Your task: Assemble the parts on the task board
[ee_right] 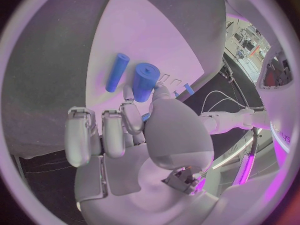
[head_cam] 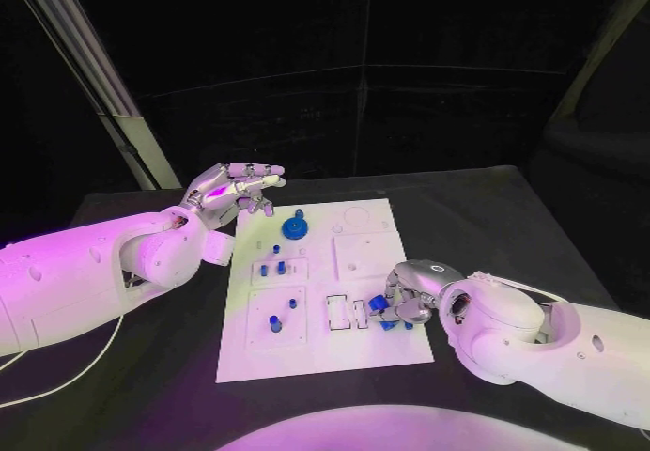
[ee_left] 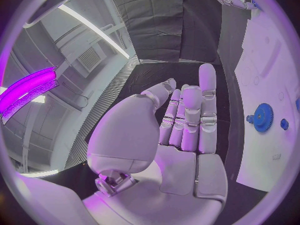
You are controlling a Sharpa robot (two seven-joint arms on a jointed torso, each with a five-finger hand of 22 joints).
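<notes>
A blue peg [ee_right: 145,81] is held in the right hand [head_cam: 410,293] over the board [head_cam: 373,352], some parts [head_cam: 275,268] are already stood in it, and the left hand [head_cam: 233,190] is kept wide, holding nothing.

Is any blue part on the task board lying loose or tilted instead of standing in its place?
Yes. Beside the right hand, a slim blue peg lies flat on the task board. The hand touches a thicker blue cylinder, apparently tilted.
</notes>
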